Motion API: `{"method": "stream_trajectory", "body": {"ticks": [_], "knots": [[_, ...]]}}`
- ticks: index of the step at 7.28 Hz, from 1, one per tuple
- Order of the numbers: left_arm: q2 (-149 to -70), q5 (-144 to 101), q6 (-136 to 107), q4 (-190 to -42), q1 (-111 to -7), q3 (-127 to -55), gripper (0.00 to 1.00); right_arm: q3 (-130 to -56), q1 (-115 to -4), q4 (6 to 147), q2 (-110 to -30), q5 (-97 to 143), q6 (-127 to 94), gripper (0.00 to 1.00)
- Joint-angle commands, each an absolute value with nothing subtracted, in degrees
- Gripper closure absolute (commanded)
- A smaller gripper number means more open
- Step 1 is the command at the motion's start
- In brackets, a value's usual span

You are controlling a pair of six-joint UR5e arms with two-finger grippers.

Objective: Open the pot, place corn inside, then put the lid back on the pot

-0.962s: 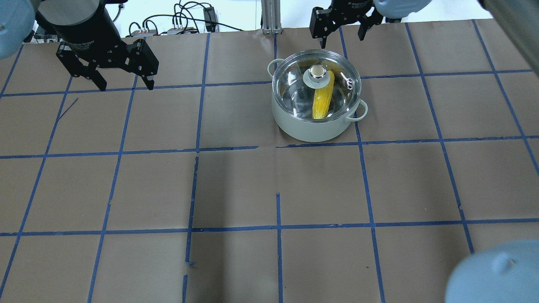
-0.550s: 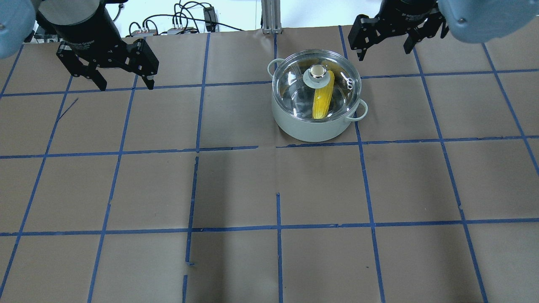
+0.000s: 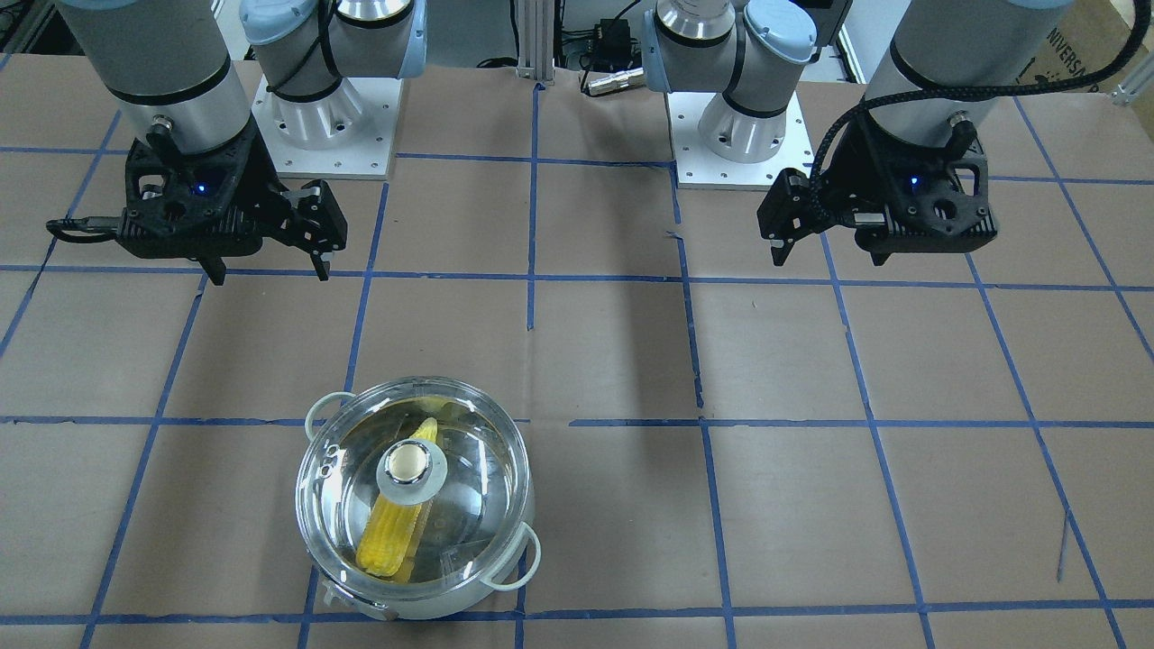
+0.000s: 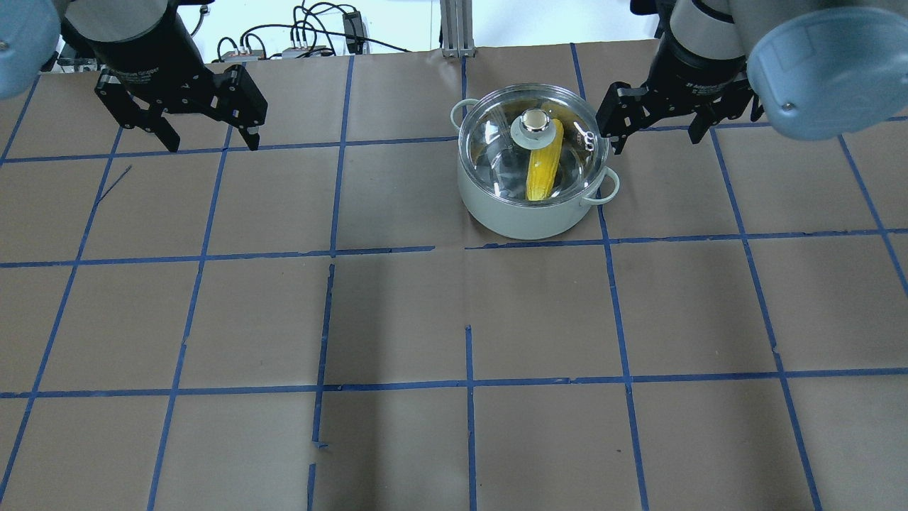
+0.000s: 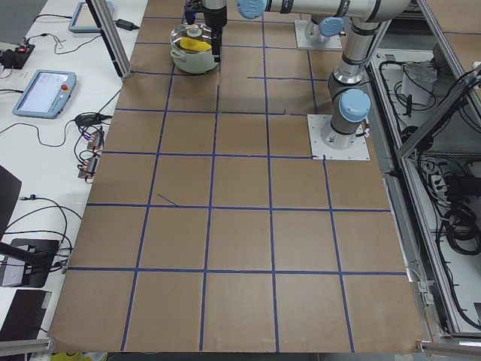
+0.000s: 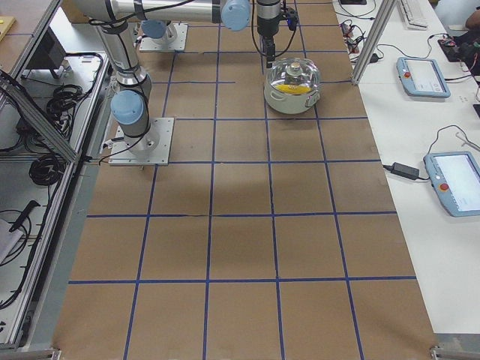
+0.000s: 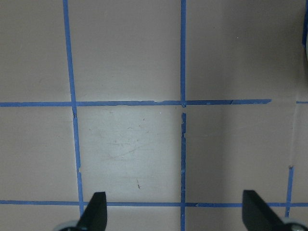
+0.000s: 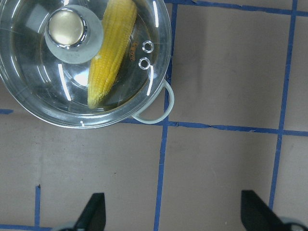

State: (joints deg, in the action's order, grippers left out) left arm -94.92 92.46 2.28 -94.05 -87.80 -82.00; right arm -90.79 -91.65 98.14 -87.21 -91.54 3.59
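The pot (image 4: 528,216) stands on the brown table, right of centre toward the far edge. The glass lid (image 4: 500,152) sits on it, with its knob (image 4: 535,123) on top. The corn (image 4: 543,169) lies inside, seen through the glass. The front-facing view shows the pot (image 3: 433,606), lid (image 3: 473,478) and corn (image 3: 386,539) too. My right gripper (image 4: 658,142) hovers open and empty just right of the pot. Its wrist view shows the lid (image 8: 43,94), the corn (image 8: 111,50) and the open fingertips (image 8: 94,214). My left gripper (image 4: 213,145) is open and empty, far to the left over bare table (image 7: 134,144).
Blue tape lines grid the brown table cover (image 4: 468,319). Cables and a metal post (image 4: 454,28) lie beyond the far edge. The two arm bases (image 3: 325,135) stand at the robot's side. Tablets (image 6: 424,75) lie on the side bench.
My right gripper has moved from beyond the pot's far side to its right side and nearer the robot. The left gripper, pot, lid and corn have not moved.
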Motion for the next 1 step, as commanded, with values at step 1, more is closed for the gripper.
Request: {"method": "stream_trajectory", "body": {"ticks": [1], "knots": [[-94.9,92.5,2.3,-94.0,-87.8,-82.1,0.0,-90.1,-91.4,98.3,-87.4,-91.4,3.7,0.0]]}}
